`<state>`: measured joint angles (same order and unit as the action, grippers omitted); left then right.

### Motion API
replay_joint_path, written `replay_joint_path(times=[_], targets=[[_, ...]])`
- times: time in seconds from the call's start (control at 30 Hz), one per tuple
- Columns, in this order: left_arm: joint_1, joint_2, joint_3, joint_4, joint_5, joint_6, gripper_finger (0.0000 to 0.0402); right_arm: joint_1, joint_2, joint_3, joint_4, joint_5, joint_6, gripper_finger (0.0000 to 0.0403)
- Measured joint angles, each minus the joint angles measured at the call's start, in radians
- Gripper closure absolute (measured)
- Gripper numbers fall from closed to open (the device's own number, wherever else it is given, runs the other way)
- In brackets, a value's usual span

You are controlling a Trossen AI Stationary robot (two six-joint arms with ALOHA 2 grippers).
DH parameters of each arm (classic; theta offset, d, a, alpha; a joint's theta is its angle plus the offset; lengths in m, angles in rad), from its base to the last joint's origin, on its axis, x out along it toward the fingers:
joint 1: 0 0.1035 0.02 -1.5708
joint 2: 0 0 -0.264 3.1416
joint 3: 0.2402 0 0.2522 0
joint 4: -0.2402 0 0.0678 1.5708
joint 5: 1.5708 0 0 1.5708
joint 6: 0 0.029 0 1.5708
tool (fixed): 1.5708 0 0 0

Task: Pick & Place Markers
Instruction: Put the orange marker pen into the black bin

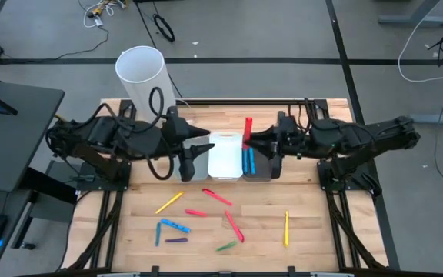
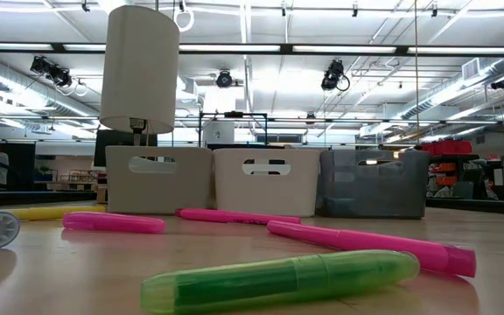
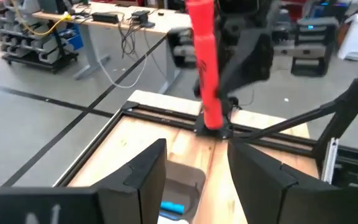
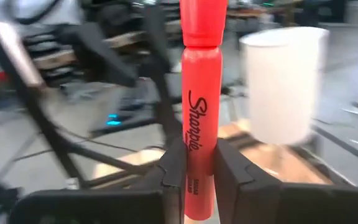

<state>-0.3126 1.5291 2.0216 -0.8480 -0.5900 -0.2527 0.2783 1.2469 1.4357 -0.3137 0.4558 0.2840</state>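
Observation:
My right gripper [image 1: 251, 141] is over the bins at the table's middle, shut on a red marker [image 1: 248, 127]. Facing it from the left, my left gripper [image 1: 204, 150] is open with nothing between its fingers [image 3: 148, 177]. The red marker [image 3: 205, 68] shows beyond them, apart from them. Three bins stand in a row: beige [image 2: 158, 179], white [image 1: 225, 158] and grey [image 1: 258, 168]. Two blue markers lie in the grey bin. Several markers lie flat on the near half of the table, among them yellow [image 1: 169, 202], red [image 1: 234, 226], green [image 1: 226, 246] and purple [image 1: 175, 240]. My right gripper pinches the red marker's barrel [image 4: 197, 155] between its two fingers, near the end away from the cap. The fingers come about level from the table's right and lie across the marker. It stands up out of them, cap end [image 4: 204, 22] on top, clear of table and bins.
A tall white cylinder [image 1: 141, 73] stands at the table's far left, behind my left arm. Another yellow marker [image 1: 286, 228] lies near the right front. The bare wood between the scattered markers and the bins is free room.

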Motion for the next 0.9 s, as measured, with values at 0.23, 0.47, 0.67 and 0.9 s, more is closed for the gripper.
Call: replay_joint_path(times=[0.23, 0.47, 0.67, 0.9], targets=[[-0.006, 0.0, 0.0, -0.056, 0.017, -0.058, 0.0223, 0.032, 0.0, 0.09, -0.289, 0.273, 0.308, 0.0361], [-0.006, 0.0, 0.0, -0.065, 0.024, -0.085, 0.0223, -0.03, 0.001, 0.126, -0.571, 0.266, 0.622, 0.0361], [-0.005, 0.0, 0.0, -0.063, 0.044, -0.085, 0.0223, -0.132, 0.015, 0.129, -0.706, 0.097, 0.78, 0.0361], [-0.005, 0.0, 0.0, -0.062, 0.045, -0.111, 0.0223, -0.25, 0.088, 0.129, -0.861, -0.096, 0.855, 0.0361]])
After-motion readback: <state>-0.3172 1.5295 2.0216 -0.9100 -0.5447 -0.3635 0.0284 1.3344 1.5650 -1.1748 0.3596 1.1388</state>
